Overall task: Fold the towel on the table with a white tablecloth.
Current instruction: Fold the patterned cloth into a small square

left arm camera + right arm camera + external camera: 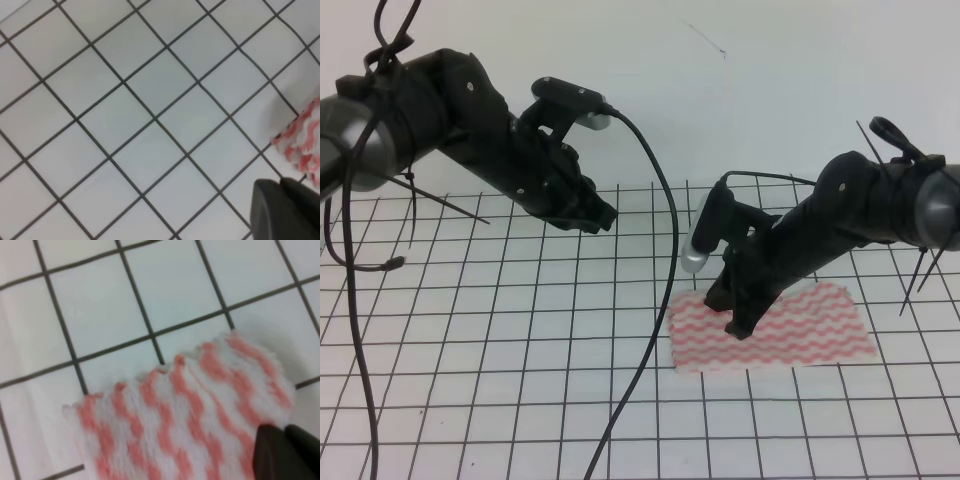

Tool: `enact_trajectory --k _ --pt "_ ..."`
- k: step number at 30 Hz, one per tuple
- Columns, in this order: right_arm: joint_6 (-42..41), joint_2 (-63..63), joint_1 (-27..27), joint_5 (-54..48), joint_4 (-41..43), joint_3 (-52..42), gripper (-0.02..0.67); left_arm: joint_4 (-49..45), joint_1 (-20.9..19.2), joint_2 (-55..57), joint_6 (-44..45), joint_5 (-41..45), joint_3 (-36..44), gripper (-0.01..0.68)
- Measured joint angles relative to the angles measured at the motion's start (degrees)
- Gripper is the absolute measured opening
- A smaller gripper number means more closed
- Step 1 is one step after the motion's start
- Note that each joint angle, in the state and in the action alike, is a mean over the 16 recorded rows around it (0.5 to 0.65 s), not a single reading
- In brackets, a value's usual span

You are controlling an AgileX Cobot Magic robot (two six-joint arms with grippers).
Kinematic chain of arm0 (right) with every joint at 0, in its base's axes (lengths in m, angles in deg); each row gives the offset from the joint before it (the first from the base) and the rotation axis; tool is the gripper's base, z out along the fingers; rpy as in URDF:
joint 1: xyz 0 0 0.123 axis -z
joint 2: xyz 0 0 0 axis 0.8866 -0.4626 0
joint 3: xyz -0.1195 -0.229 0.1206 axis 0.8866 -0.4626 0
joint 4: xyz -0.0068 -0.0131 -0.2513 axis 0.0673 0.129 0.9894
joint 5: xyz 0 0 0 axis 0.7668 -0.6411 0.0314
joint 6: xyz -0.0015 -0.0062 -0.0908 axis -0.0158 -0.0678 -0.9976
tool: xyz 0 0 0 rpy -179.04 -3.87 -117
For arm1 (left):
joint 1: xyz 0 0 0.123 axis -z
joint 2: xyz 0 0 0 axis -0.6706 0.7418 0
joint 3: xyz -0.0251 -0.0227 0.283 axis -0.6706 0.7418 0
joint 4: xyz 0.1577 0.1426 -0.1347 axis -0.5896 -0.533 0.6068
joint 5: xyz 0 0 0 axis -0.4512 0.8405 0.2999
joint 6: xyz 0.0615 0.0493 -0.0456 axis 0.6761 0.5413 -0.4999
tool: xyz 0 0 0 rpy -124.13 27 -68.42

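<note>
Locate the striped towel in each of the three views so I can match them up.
Exterior high: the towel lies flat right of centre, under the right gripper.
Left wrist: only a corner of the towel shows at the right edge.
Right wrist: the towel fills the lower middle, close up.
Shared landmark: the black grid lines of the white tablecloth beside the towel's edge.

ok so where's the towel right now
In the high view the towel lies flat on the right side of the white tablecloth, right under the right hand, whose tips come down onto its left part.
</note>
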Motion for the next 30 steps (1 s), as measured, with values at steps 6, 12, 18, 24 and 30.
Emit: enact_trajectory --k 6,12,18,24,30 --pt "0.8 0.3 0.0 0.3 -0.1 0.0 0.185 0.1 0.0 0.0 0.1 0.7 0.0 0.001" --pt "5.5 3.1 0.6 1.0 0.4 0.0 0.297 1.0 0.0 -0.2 0.9 2.0 0.1 0.001" --pt "14.7 7.9 3.8 -0.1 1.9 -0.3 0.324 4.0 0.0 -1.3 3.2 3.1 1.3 0.001" --pt "23.5 12.2 9.4 -3.3 2.9 -2.8 0.303 10.9 0.0 -3.3 7.7 3.4 4.4 0.001" --pt "29.0 13.6 14.2 -6.4 2.3 -6.9 0.302 17.9 0.0 -4.8 11.8 3.3 8.2 0.001"
